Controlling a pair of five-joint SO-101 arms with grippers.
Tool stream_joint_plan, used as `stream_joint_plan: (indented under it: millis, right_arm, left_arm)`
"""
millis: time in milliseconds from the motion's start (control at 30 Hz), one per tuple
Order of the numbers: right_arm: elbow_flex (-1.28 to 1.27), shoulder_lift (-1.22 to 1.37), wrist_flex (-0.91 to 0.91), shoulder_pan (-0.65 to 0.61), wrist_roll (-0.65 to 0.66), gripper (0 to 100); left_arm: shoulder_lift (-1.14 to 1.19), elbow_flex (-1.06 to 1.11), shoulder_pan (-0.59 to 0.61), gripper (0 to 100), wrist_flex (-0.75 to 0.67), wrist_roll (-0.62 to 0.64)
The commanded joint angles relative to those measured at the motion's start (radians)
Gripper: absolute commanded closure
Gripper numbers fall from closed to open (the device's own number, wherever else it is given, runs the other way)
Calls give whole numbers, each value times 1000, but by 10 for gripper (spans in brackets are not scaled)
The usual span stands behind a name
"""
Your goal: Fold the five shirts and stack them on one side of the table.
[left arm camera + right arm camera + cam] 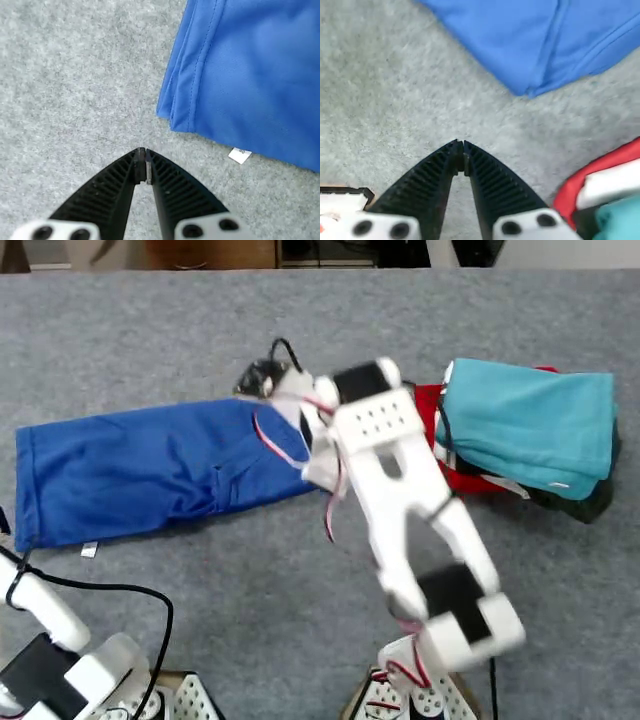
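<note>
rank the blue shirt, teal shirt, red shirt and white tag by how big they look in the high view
1. blue shirt, laid out long
2. teal shirt, folded
3. red shirt, mostly covered by the teal one, so its real size is unsure
4. white tag beside the blue shirt

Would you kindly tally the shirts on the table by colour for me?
Blue shirt: 1
Teal shirt: 1
Red shirt: 1
White shirt, an edge within the stack: 1
Black shirt: 1
Total: 5
</note>
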State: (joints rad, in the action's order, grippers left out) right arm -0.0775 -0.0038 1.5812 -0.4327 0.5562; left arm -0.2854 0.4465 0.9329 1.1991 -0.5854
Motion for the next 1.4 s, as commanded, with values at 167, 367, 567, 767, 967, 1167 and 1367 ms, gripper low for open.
stream_joint_plan:
  millis: [167, 367, 567, 767, 967, 1167, 1367]
  right_arm:
    - [-404, -278, -311, -7, -104, 997]
    - [-309, -208, -195, -5, -184, 997]
    - [-246, -194, -126, -5, -71, 997]
    - [-183, -185, -247, -7, -69, 997]
    - [-180, -185, -374, -4, -72, 996]
    - [-180, -185, -391, 28, -75, 996]
    - [-177, -191, -385, 133, -75, 996]
  left_arm:
    - [-27, -63, -212, 980, 117, 121]
    - [-16, -49, -275, 980, 80, 169]
    - [116, 23, -206, 980, -164, 32]
    - [275, 23, -130, 980, -341, -68]
    - [349, 23, -87, 980, -382, -141]
    - [377, 23, -80, 980, -443, -204]
    - [378, 23, -86, 980, -520, -233]
